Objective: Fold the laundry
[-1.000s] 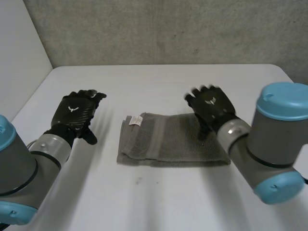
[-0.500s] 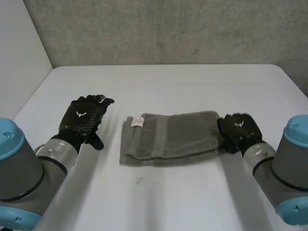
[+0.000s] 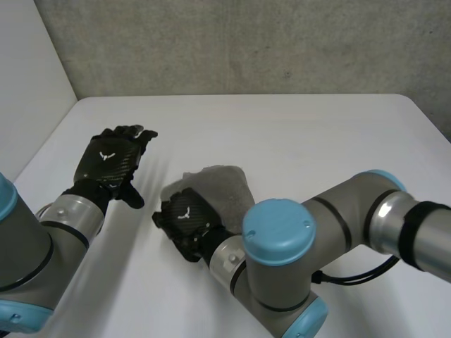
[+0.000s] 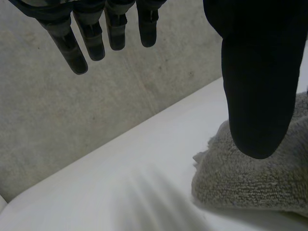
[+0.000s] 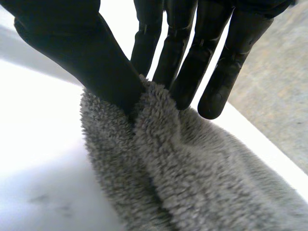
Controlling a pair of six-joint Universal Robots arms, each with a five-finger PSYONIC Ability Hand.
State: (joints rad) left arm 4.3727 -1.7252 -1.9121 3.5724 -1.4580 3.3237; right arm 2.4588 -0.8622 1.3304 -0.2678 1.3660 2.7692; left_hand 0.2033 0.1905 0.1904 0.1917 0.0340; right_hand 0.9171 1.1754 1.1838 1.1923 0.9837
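Table (image 3: 296, 127): white, bare apart from one piece of laundry lying left of its middle.
Right arm (image 3: 331, 225): stretches across the near side of the table toward the robot's left, so its hand ends up close to the other hand.
Left arm (image 3: 49, 225): lies along the left side, its hand raised over bare table.
Towel (image 3: 224, 184): grey terry, doubled into a rounded mound, one end lifted over the rest. It sits under and behind the right hand.
Right hand (image 3: 184, 217): on the near left end of the towel. Its thumb and straight fingers pinch a ridge of cloth between them.
Left hand (image 3: 111, 163): fingers straight and slightly spread, holding nothing. A strip of bare table lies between it and the towel.
Step in hand: by my reading, a fold across the towel's length, with the pinched end being carried over the rest.
Next move: probably to lay that end down square on the layer below and only then let go. A skewed drop would leave the edges uneven. The free hand could steady or flatten the stack.
Right wrist view: shows the pinch itself, pile bunched against the thumb, which the head view hides behind the back of the hand.
Left wrist view: shows a thick, rounded part of the towel near the thumb.
Head view: shows how the arms and the mound lie overall.
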